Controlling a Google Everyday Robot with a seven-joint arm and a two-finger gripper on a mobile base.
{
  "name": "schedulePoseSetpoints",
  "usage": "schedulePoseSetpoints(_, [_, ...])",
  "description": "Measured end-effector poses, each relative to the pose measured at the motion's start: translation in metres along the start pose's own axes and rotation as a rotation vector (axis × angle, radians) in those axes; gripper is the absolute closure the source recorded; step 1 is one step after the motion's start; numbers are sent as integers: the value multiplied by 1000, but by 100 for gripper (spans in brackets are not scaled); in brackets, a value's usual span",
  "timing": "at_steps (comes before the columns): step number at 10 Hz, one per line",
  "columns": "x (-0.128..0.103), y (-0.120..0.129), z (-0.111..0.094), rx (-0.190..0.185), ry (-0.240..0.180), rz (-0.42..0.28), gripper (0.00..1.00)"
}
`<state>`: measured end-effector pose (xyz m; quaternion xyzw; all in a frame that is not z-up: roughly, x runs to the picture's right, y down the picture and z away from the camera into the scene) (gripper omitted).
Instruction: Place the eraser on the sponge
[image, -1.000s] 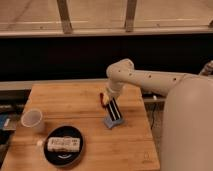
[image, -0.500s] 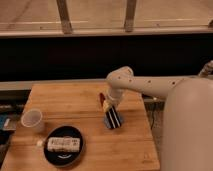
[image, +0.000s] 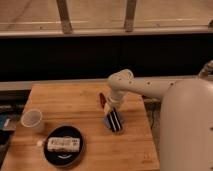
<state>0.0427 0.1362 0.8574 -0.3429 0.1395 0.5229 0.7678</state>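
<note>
The eraser (image: 115, 120), a black block with white stripes, lies on top of the light-blue sponge (image: 109, 125) near the right side of the wooden table (image: 75, 100). Only the sponge's edges show around it. My gripper (image: 111, 104) hangs just above the eraser's far end, at the end of the white arm (image: 150, 87) that reaches in from the right. A slim red pen-like object (image: 101, 98) lies just left of the gripper.
A white cup (image: 32, 120) stands at the table's left edge. A black round plate (image: 62, 146) with a white speckled bar (image: 61, 144) sits at the front left. My white body (image: 187, 130) fills the right side. A dark ledge runs behind the table.
The gripper has moved down and is opening at the eraser. The eraser now lies flatter on the sponge than a second ago.
</note>
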Motion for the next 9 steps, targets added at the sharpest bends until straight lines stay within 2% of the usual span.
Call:
schedulePoseSetpoints(3, [0, -2, 1, -6, 4, 7, 25])
schedulePoseSetpoints(4, [0, -2, 1, -12, 1, 1, 20])
schedulePoseSetpoints(6, [-2, 1, -1, -22, -16, -32, 20])
schedulePoseSetpoints(9, [-4, 4, -1, -23, -19, -38, 20])
